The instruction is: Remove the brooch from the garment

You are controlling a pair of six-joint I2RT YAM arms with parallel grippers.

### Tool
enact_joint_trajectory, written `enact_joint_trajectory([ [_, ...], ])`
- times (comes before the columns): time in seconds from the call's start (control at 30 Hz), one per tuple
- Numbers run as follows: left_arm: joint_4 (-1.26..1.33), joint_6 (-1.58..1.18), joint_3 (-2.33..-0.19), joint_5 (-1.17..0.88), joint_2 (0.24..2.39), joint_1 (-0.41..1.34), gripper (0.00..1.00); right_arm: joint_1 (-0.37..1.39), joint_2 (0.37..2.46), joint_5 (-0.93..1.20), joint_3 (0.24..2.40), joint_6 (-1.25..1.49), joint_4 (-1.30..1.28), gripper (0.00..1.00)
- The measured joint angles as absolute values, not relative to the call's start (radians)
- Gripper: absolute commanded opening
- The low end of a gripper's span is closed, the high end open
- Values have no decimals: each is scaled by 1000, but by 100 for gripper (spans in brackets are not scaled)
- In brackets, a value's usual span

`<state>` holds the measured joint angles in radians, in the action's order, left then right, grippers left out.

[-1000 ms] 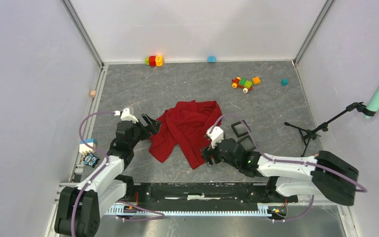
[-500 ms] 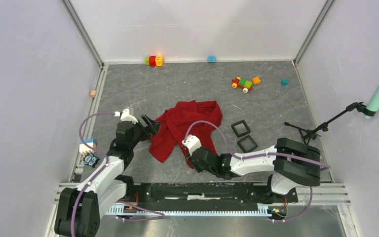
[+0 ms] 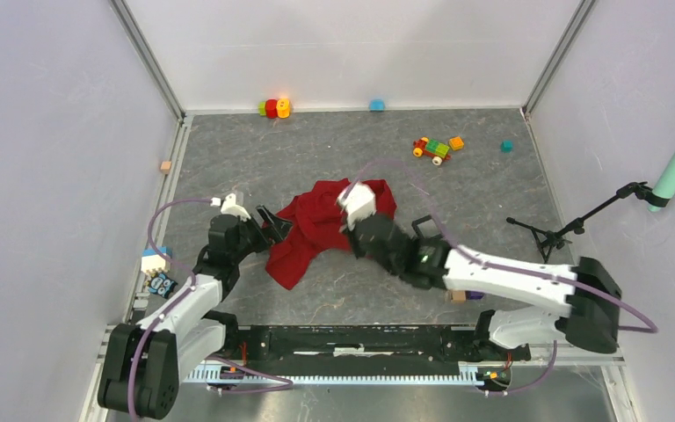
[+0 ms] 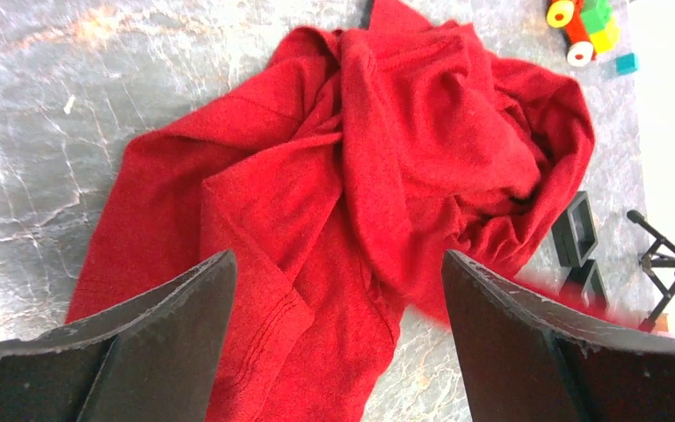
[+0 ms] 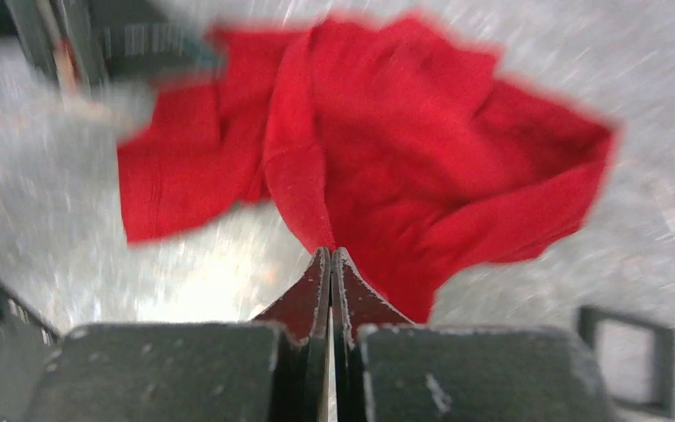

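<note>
At the near edge, both arm bases are bolted to a black rail. Just beyond it, a small tan block is seen beside the right arm. A blue-and-white box lies at the left border of the grey marbled table.

The left gripper is held with its jaws spread wide and nothing between them, just beside the left edge of the garment. In its wrist view the red fabric fills the space beyond the two dark fingers.

The right gripper is closed, its jaws pressed flat together. A fold of the garment reaches down to the tips. That view is blurred, so whether cloth is pinched cannot be told. From above, this wrist is seen over the garment's right part.

The deep-red garment lies crumpled in the middle of the table between the two grippers. A black square frame sits just to its right, and a small black tripod stand stands further right.

Towards the back, a block-built toy car, a teal cube and a tan cube are scattered. A red-and-yellow toy rests against the rear wall.
</note>
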<state>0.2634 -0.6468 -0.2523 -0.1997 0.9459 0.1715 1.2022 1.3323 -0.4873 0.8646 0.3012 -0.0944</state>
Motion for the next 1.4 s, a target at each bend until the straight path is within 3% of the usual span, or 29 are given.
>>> enact_joint_trajectory([
  [0.2,279,-651,-253,-249,1043,171,90,966,1229,-454,1159,198,-201,0],
  [0.37,285,-654,-271,-274,1096,171,90,844,1367,-427,1624,131,-356,0],
  [0.5,258,-654,-299,-259,1116,171,90,781,1475,-392,1868,107,-431,0],
  [0.97,59,-664,-356,26,1103,171,91,675,1544,-273,1861,112,-546,0],
  [1.03,42,-665,-377,41,1145,171,81,667,1535,-265,1832,113,-540,0],
  [1.1,42,-665,-415,42,1201,171,62,660,1525,-258,1800,115,-539,0],
  [1.2,67,-664,-453,15,1290,170,13,646,1507,-246,1755,118,-535,0],
  [1.23,73,-668,-458,7,1309,170,3,644,1501,-245,1744,119,-536,0],
  [1.4,29,-657,-519,-4,1368,170,2,593,1436,-223,1645,136,-539,0],
])
